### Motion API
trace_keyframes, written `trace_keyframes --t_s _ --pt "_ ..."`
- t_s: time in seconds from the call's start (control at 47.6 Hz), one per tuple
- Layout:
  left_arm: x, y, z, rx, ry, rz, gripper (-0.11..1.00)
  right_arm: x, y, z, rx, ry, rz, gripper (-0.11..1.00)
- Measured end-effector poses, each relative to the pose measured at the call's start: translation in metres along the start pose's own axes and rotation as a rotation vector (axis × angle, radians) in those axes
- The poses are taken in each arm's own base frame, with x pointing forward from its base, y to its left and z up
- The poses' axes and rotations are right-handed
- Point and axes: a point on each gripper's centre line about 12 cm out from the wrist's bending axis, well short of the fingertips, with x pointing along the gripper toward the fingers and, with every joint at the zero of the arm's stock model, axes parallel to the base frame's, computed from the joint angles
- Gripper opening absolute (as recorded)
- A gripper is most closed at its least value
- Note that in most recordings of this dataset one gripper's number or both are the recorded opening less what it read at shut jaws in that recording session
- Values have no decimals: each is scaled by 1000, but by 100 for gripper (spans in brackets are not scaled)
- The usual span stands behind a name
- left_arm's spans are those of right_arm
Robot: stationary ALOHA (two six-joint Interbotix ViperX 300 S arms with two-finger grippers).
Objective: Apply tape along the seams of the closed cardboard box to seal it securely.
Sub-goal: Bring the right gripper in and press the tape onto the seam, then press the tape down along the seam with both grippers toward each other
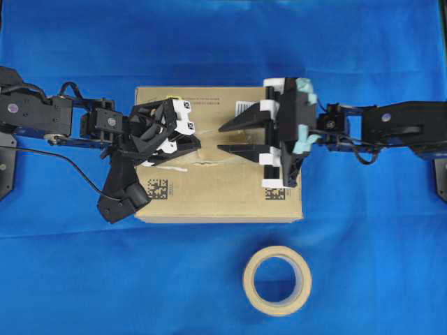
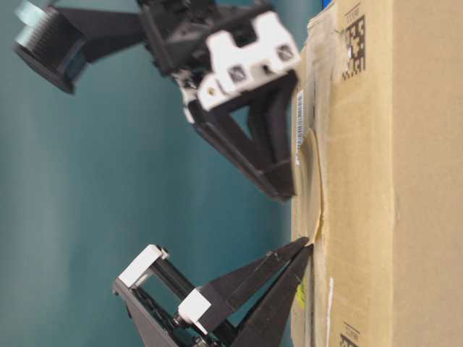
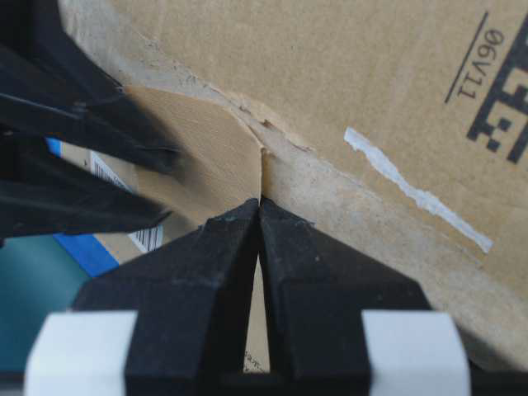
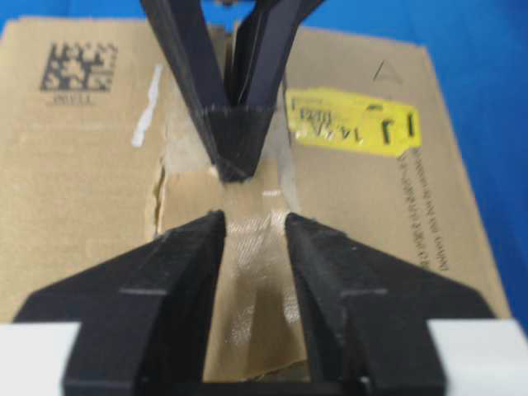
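The left tool (image 1: 188,143) is pressed together on one end of the tape (image 4: 252,247), a thin, limp, sticky strip lying over the seam (image 1: 209,165) atop the cardboard box (image 1: 216,199), best pinched at its free edge where the half-spread right tool (image 1: 225,138) straddles it.

The cardboard box (image 1: 216,195) lay flat and closed on the blue surface (image 1: 363,265), brown, with a yellow sticker (image 4: 353,121), a white barcode label (image 1: 243,107) and two black square codes on top. The seams (image 1: 209,162) ran across the top between the flaps, a dark slit edged with pale torn strips. The tape (image 4: 256,272), a glossy tan piece, seemed to lie along that slit, slightly wrinkled.
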Motion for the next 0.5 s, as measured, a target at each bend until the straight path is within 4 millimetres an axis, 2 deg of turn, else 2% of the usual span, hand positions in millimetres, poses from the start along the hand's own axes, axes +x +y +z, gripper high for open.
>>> trace_keyframes --t_s 0.105,0.504 --pt "0 0 -1 -2 2 2 0 4 0 -6 1 18 -1 29" --pt "0 0 -2 -24 6 -5 0 11 -2 -20 40 64 -10 29"
